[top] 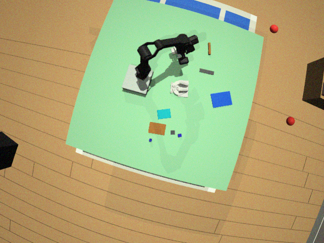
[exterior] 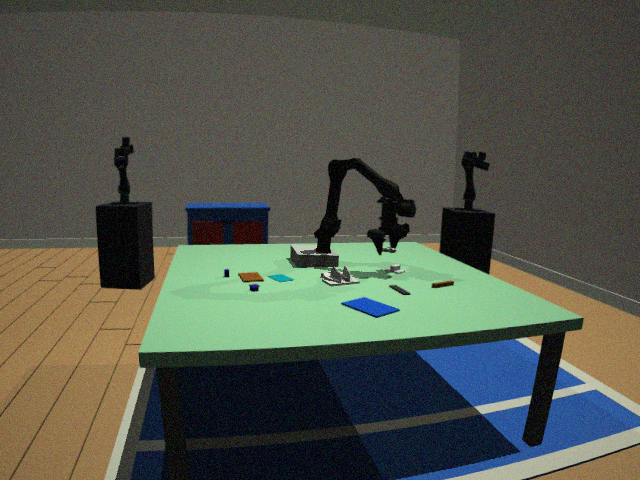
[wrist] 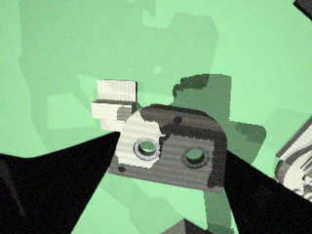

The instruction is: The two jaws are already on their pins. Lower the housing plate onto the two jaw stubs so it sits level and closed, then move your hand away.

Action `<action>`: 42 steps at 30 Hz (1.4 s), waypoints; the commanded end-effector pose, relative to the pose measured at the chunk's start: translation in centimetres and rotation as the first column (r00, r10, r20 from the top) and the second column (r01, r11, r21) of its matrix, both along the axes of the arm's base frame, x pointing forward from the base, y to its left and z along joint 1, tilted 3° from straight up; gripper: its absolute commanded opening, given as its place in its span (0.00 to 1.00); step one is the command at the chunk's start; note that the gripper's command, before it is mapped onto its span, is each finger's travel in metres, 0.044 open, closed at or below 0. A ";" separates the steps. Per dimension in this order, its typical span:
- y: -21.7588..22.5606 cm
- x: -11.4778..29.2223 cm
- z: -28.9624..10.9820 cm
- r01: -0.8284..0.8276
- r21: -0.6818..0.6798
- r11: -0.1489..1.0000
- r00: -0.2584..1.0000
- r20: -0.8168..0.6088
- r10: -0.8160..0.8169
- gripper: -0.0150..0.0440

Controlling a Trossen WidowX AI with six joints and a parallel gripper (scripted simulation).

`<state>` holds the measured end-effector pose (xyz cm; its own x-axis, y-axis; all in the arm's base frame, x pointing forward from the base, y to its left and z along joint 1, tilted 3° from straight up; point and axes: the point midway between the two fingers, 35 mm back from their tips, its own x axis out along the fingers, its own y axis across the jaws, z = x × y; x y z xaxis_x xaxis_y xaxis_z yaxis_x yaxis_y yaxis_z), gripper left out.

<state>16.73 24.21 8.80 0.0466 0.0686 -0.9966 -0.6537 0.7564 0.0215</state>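
Note:
My gripper [exterior: 387, 250] [wrist: 169, 145] is shut on the pale housing plate [wrist: 171, 167], which has two round holes and a curved edge. In the wrist view the plate spans between the two black fingers. It is held up above the table, beyond the jaw assembly and apart from it. The white base [top: 185, 94] [exterior: 353, 282] sits on the table with two upright jaws [exterior: 345, 273] side by side on it. Part of this assembly shows at the right edge of the wrist view. The jaws' pins and stubs are too small to make out.
A small white stepped stand [top: 172, 50] [exterior: 395, 268] [wrist: 116, 92] is below and beside the held plate. A grey bar [top: 206, 71], an orange bar [top: 209, 48], a blue sheet [top: 221, 99], a cyan sheet [top: 164, 114] and a brown sheet [top: 157, 128] lie around the assembly.

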 end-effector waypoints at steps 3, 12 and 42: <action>-1.6 1.0 -0.1 0.016 -0.004 1.000 1.000 -0.006 -0.016 0.85; -4.0 2.8 -0.2 0.052 -0.005 0.999 0.999 -0.007 -0.052 0.85; -13.1 6.6 -0.6 0.176 -0.007 0.984 0.984 -0.013 -0.176 0.85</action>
